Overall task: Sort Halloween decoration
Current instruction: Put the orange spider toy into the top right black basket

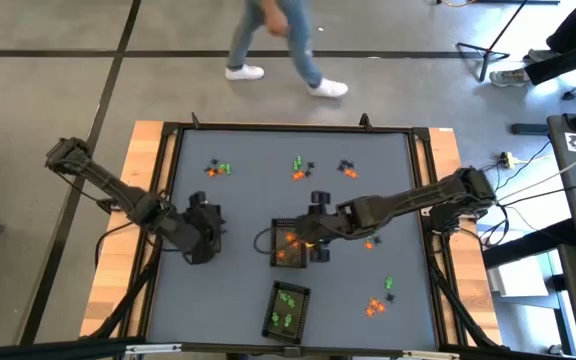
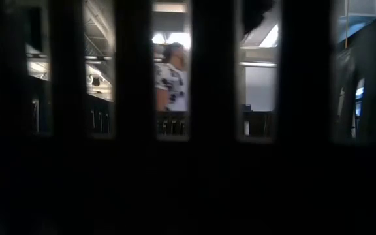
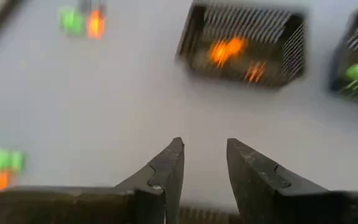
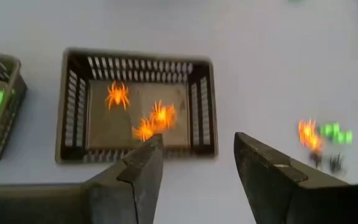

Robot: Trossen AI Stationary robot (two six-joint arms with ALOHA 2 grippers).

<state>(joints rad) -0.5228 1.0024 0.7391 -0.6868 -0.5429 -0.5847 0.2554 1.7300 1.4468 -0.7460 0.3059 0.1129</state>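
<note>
Tiny orange, green and black trinkets lie in small clusters on the grey mat: near the far edge (image 1: 218, 168), (image 1: 300, 170), (image 1: 346, 168) and toward the near right (image 1: 373, 307). A dark slatted tray (image 1: 288, 246) at mid-table holds orange spiders (image 4: 117, 94); a second tray (image 1: 288, 310) near the front edge holds green pieces. My right gripper (image 4: 194, 158) (image 1: 315, 240) is open and empty, hovering at the orange tray's right rim. My left gripper (image 3: 204, 155) (image 1: 203, 238) is open and empty over bare mat left of that tray.
Loose trinkets lie right of my right gripper (image 4: 322, 140). A raised frame (image 1: 173, 140) edges the mat. The low view is blocked by dark slats; a person (image 1: 278, 45) walks beyond the far edge.
</note>
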